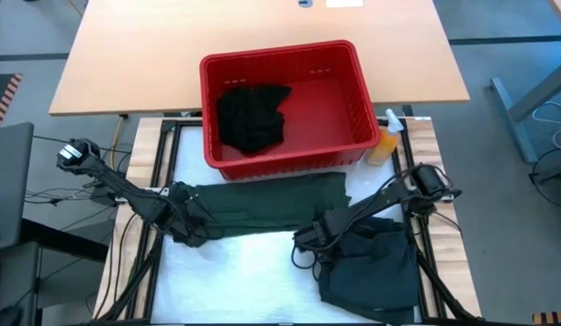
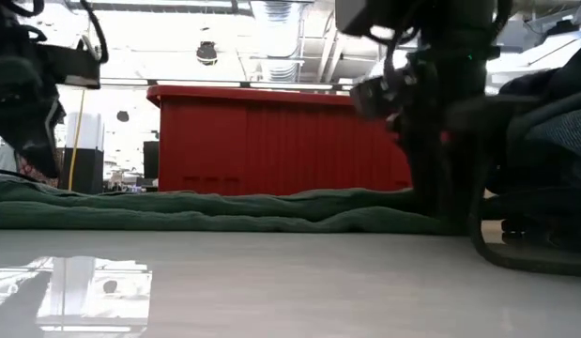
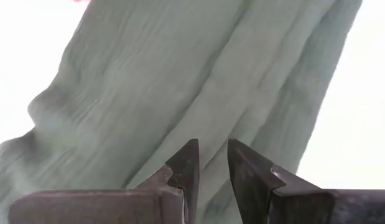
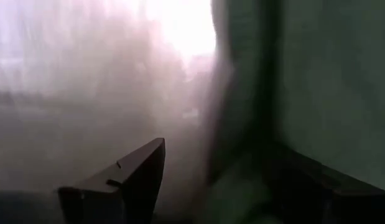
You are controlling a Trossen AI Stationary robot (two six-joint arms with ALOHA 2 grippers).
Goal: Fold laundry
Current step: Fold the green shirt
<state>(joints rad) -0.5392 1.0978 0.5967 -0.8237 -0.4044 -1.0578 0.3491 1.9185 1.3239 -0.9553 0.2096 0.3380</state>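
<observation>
A dark green garment (image 1: 271, 199) lies stretched across the white table top in front of the red basket (image 1: 353, 100), long and flat. My left gripper (image 1: 191, 228) is at its left end, slightly open just above the cloth. A dark teal garment (image 1: 371, 267) lies crumpled at the table's right near corner. My right gripper (image 1: 305, 243) stands at its left edge, pointing down with its fingers wide open (image 4: 226, 186). Dark cloth shows by one finger (image 4: 316, 186); whether it touches, I cannot tell. A black garment (image 1: 253, 118) lies bunched inside the basket. My left gripper hovers over the green garment's left end (image 3: 211, 134) with nothing between its two fingers (image 3: 186, 168), which stand a narrow gap apart. The fingers come from above, slanting down. Folds in the cloth run away from the fingertips, and the garment (image 2: 224, 207) lies on the table.
The red basket (image 2: 271, 141) stands across the far side of the work area. An orange spray bottle (image 1: 384, 140) stands at its right corner. White table top (image 1: 244, 272) lies bare between the two grippers and the near edge.
</observation>
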